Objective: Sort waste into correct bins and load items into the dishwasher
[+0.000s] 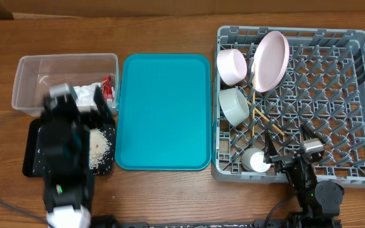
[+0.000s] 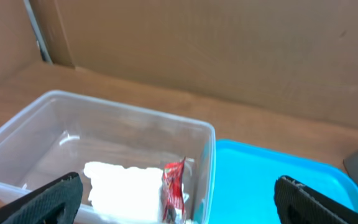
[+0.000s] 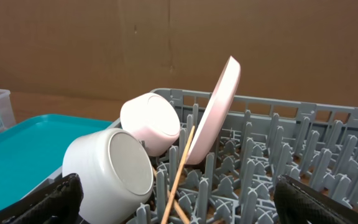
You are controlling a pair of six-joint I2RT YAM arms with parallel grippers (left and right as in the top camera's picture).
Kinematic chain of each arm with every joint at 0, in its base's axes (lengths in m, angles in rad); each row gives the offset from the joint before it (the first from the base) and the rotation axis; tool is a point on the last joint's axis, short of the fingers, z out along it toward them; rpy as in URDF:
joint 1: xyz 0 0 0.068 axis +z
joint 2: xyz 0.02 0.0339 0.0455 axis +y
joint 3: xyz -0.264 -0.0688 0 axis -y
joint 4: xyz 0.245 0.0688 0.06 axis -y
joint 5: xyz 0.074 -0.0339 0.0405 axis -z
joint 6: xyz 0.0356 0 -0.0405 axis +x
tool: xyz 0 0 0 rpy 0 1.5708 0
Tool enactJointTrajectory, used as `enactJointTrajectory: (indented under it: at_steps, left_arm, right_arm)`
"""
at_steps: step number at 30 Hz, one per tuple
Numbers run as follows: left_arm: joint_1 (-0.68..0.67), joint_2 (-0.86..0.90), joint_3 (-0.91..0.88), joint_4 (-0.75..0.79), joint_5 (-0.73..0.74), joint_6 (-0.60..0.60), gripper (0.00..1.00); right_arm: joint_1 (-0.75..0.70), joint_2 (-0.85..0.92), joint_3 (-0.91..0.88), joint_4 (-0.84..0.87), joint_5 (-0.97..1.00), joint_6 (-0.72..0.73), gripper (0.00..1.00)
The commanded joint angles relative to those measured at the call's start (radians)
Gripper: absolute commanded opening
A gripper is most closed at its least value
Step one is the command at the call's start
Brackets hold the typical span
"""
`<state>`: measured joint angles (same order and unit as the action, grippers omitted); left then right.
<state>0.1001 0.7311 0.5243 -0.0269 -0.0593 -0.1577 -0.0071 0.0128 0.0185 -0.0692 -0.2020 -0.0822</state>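
Observation:
The crumpled white napkin (image 2: 120, 190) and the red snack wrapper (image 2: 174, 186) lie in the clear tub (image 2: 104, 124). Rice grains (image 1: 99, 147) lie in the black tray (image 1: 35, 155). My left gripper (image 2: 179, 183) is open and empty, its fingertips just past the tub's near wall; overhead its body hovers over the black tray. The grey dish rack (image 1: 334, 95) holds the pink plate (image 3: 219, 106), a pinkish bowl (image 3: 151, 121), a white bowl (image 3: 107, 171), chopsticks (image 3: 179, 171) and a small white cup (image 1: 255, 159). My right gripper (image 3: 179, 186) is open and empty above the rack's near pegs.
The teal serving tray (image 1: 163, 111) lies between the bins and the rack. A brown cardboard wall stands behind the table. The right half of the rack holds only bare pegs.

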Motion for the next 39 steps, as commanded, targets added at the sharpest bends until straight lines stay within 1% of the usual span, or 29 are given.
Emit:
enactJointTrajectory:
  at_steps: [1,4,11,12,17,18,20,24,39]
  left_arm:
    - [0.006,-0.166,-0.193,0.081,0.008,0.0,1.0]
    - [0.006,-0.307,-0.329,0.118,0.0,0.0,1.0]
    - [0.006,-0.516,-0.498,0.118,-0.016,0.004,1.0]
    - [0.006,-0.552,-0.521,0.102,-0.018,0.004,1.0]
    - [0.006,-0.64,-0.52,-0.043,-0.027,0.024,1.0]
    - [0.006,-0.657,-0.52,-0.047,-0.01,0.05,1.0]
    - [0.006,-0.677,-0.519,-0.05,0.001,0.076,1.0]
    - [0.005,-0.729,-0.519,-0.038,0.0,0.076,1.0]
    - [0.005,-0.727,-0.519,-0.045,0.001,0.076,1.0]
  right_arm:
    - [-0.006,-0.01,-0.011,0.007,0.01,0.003,1.0]
    - [-0.006,-0.01,-0.011,0.007,0.01,0.003,1.0]
    - [-0.006,-0.01,-0.011,0.007,0.01,0.003,1.0]
    - [-0.006,-0.01,-0.011,0.007,0.01,0.003,1.0]
    - [-0.006,-0.01,-0.011,0.007,0.01,0.003,1.0]
    - [-0.006,-0.01,-0.011,0.007,0.01,0.003,1.0]
    - [-0.006,-0.01,-0.011,0.007,0.01,0.003,1.0]
    - [-0.006,-0.01,-0.011,0.007,0.01,0.003,1.0]
    - [-0.006,-0.01,-0.011,0.007,0.01,0.003,1.0]
